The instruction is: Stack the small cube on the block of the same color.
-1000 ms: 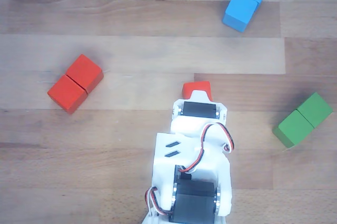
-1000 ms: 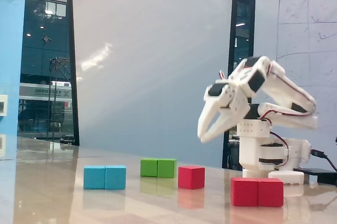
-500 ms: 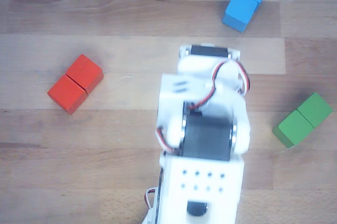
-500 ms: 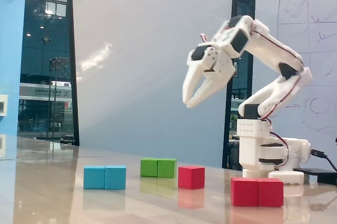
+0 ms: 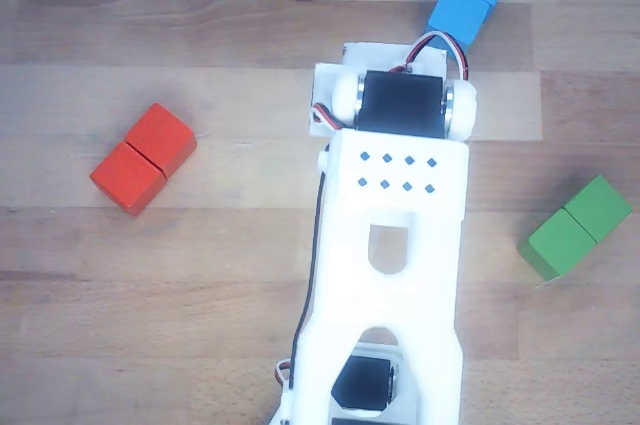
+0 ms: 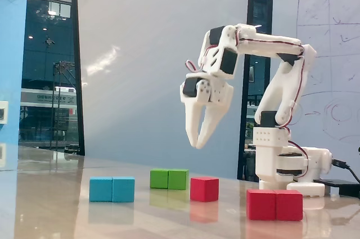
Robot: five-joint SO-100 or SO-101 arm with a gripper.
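Fixed view shows small cube (image 6: 204, 188) — claw (image 6: 199, 143) fully shut, empty.

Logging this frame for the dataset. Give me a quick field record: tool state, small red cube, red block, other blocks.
tool: shut, empty, pointing down, raised well above the table
small red cube: on the table, untouched; hidden under the arm in the other view
red block: lying flat, nothing on it, apart from the cube
blue block: on the table, clear of the tool
green block: on the table, off to the side
stack: not yet done
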